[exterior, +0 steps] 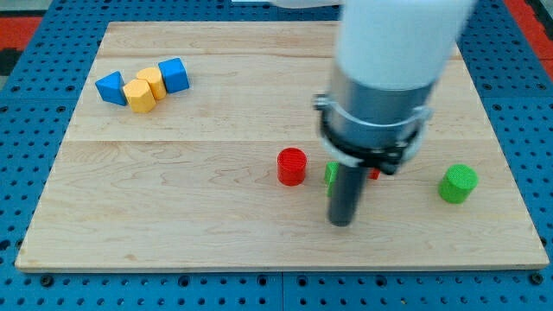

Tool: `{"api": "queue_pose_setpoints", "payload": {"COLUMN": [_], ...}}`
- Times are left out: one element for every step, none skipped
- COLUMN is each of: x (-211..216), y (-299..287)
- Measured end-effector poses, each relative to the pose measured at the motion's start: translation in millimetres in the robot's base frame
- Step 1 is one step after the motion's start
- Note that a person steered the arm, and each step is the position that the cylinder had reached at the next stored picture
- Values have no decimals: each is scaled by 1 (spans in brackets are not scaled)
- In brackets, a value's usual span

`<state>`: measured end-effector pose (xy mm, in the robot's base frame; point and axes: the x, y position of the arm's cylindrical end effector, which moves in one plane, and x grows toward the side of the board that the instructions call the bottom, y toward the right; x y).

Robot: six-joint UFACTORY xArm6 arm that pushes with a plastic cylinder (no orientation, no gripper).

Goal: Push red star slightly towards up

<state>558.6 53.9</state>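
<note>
The red star (374, 174) shows only as a small red sliver to the right of my rod, mostly hidden by the arm. My tip (342, 222) rests on the board just below and left of it. A red cylinder (292, 166) stands to the tip's upper left. A green block (331, 174) peeks out at the rod's left side, its shape hidden. A green cylinder (457, 183) stands at the view's right.
At the view's upper left sits a cluster: a blue block (111, 87), two yellow blocks (140, 96) (152, 79) and a blue cube (174, 75). The wooden board (173, 225) lies on a blue pegboard surface (26, 285).
</note>
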Motion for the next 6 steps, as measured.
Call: {"api": "queue_pose_setpoints", "payload": {"x": [-44, -85, -98, -65, -51, -83], "y": [6, 32, 56, 59, 115, 97]}}
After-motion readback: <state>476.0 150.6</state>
